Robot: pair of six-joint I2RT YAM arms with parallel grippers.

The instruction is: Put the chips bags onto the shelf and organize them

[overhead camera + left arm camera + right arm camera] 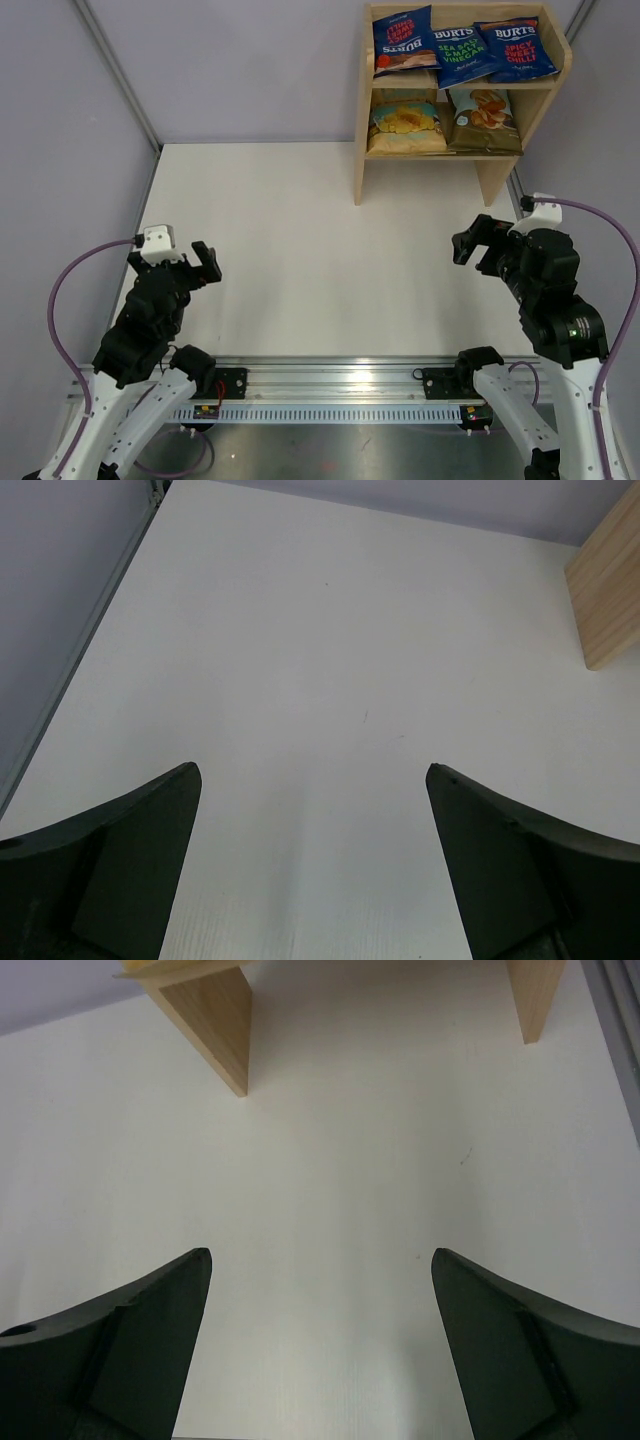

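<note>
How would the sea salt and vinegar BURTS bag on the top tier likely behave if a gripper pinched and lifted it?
The sea salt and vinegar bag looks puffy and crinkled, so probably light and easily dented. Its glossy film may slip. It touches the sweet chilli bag, so lifting could nudge that one.

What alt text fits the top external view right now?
Five chips bags stand on the wooden shelf at far right: three blue on top, two tan below. The left claw and right claw hover open and empty near the front.
</note>
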